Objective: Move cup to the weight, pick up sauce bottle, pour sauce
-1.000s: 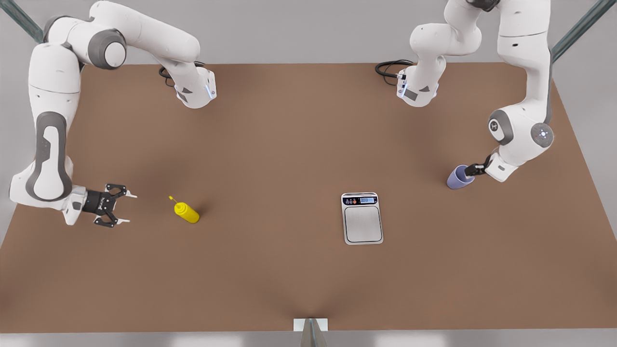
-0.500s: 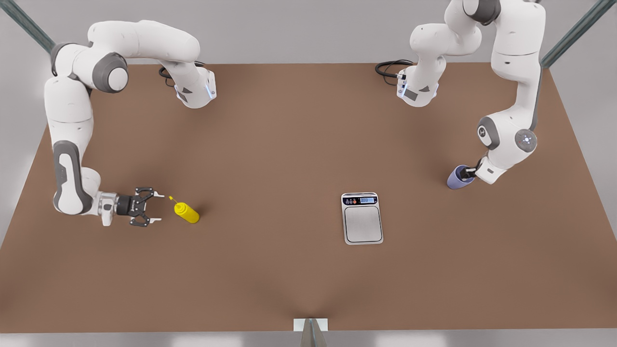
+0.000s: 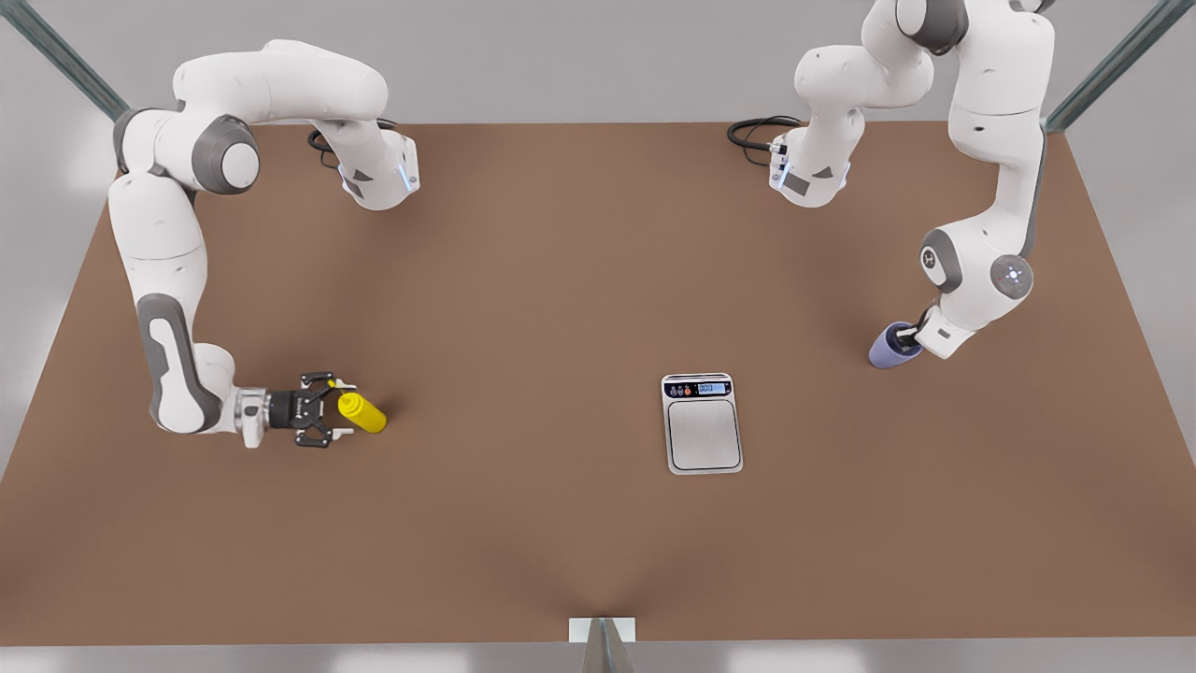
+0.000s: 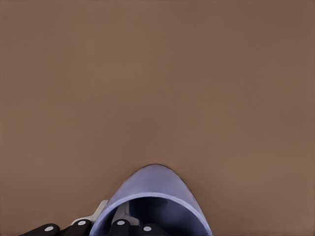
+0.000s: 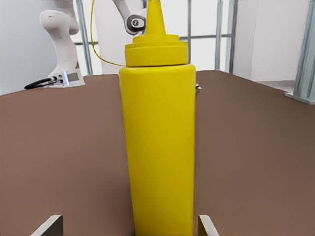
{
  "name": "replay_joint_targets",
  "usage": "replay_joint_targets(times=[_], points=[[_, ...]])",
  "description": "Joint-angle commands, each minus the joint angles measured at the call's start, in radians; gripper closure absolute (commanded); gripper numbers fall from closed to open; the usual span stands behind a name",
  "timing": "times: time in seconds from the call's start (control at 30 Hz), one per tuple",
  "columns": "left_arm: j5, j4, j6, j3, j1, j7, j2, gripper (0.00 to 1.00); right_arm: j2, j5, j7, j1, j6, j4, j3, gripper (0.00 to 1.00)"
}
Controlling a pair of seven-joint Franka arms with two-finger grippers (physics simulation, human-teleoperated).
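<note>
**Table surface: my check from the remote station**

I see one brown table (image 3: 561, 280) carrying everything. The sauce bottle (image 3: 363, 413) stands upright on it toward the front view's left. The weight (image 3: 703, 423) lies flat right of centre, display end toward the far edge. The cup (image 3: 889, 346) sits well apart toward the front view's right; I cannot tell whether its base touches. Both arm bases (image 3: 378, 178) are mounted along the far edge.

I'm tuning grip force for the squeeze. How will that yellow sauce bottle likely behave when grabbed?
The sauce bottle stands tall and narrow on the table, so a sideways nudge could probably tip it. Its smooth round body may slip or turn between the right gripper's open fingers. It looks like a squeeze bottle, likely yielding.
</note>
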Motion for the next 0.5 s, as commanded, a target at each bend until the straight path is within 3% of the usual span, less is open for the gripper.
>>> replay_joint_targets(times=[0.0,0.27,0.33,0.47], points=[[-0.006,0.0,0.0,0.001,0.0,0.001,0.0,0.79,0.001,0.0,0.002,0.0,0.0,0.0,0.0,0.0],[-0.006,0.0,0.0,-0.001,-0.004,0.001,0.002,0.78,0.023,0.009,0.005,-0.002,-0.001,0.02,0.04,0.0],[-0.006,0.0,0.001,-0.001,-0.004,0.001,0.002,0.71,0.029,0.021,0.005,-0.002,0.002,0.02,0.052,0.0],[-0.016,0.002,0.0,-0.002,-0.004,-0.001,-0.006,0.71,0.037,0.026,0.006,0.005,0.013,0.021,0.065,0.0]])
